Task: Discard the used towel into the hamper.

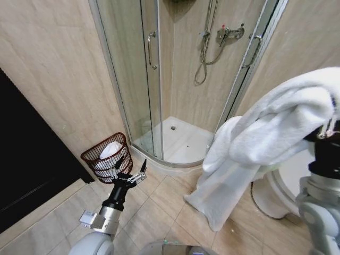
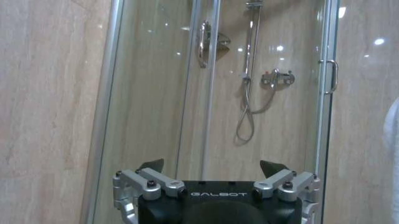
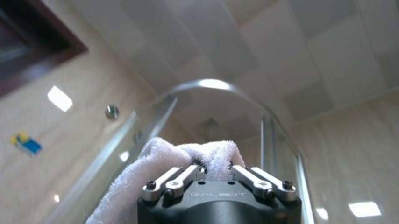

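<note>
The white towel (image 1: 265, 141) hangs in long folds at the right of the head view, held up high off the floor. My right gripper (image 3: 216, 169) is shut on a bunched fold of the towel (image 3: 159, 156). The hamper (image 1: 90, 156), a reddish-brown open-weave basket, stands on the floor by the left wall next to the shower, with something white inside it. My left gripper (image 1: 130, 177) hovers just in front of the hamper's near side, open and holding nothing. In the left wrist view, the left gripper (image 2: 212, 167) faces the shower door with its fingers spread.
A curved glass shower enclosure (image 1: 154, 79) with a white tray (image 1: 183, 143) fills the corner ahead. A white toilet (image 1: 281, 191) stands at the right behind the towel. A dark doorway (image 1: 26, 159) is on the left. Tiled floor (image 1: 154, 207) lies between.
</note>
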Motion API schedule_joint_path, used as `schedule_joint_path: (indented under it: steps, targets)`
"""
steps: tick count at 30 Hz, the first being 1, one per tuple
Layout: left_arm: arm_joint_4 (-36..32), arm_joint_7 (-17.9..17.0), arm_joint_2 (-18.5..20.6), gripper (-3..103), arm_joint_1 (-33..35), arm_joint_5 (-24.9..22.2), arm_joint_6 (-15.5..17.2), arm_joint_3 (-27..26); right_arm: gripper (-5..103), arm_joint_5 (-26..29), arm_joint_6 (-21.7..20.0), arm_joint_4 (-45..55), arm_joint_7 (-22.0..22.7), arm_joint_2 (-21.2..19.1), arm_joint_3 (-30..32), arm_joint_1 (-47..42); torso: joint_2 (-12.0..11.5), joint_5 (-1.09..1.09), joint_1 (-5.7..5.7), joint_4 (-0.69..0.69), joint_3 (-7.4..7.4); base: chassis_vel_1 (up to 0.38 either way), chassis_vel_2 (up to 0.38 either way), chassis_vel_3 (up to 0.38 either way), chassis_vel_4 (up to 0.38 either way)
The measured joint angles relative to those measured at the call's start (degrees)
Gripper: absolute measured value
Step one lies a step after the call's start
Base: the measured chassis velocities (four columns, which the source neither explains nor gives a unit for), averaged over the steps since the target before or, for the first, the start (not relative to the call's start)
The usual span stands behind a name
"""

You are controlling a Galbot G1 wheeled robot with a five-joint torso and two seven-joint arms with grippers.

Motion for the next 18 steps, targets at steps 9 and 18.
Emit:
schedule_joint_path:
  steps: [9, 18]
  targets:
    - [0.0, 0.0, 0.0, 100, 0.0, 0.0, 0.0, 0.0, 10, 0.17, 1.02, -0.08, 0.86, 0.18, 0.17, 0.01, 1.99, 0.0, 0.76, -0.02, 1.21, 0.0, 0.0, 0.0, 0.0]
    - [0.0, 0.0, 0.0, 100, 0.0, 0.0, 0.0, 0.0, 10, 1.09, 0.03, 0.65, 0.83, 0.5, 1.17, -1.11, 4.38, 0.0, 1.76, -0.01, 2.6, 0.0, 0.0, 0.0, 0.0]
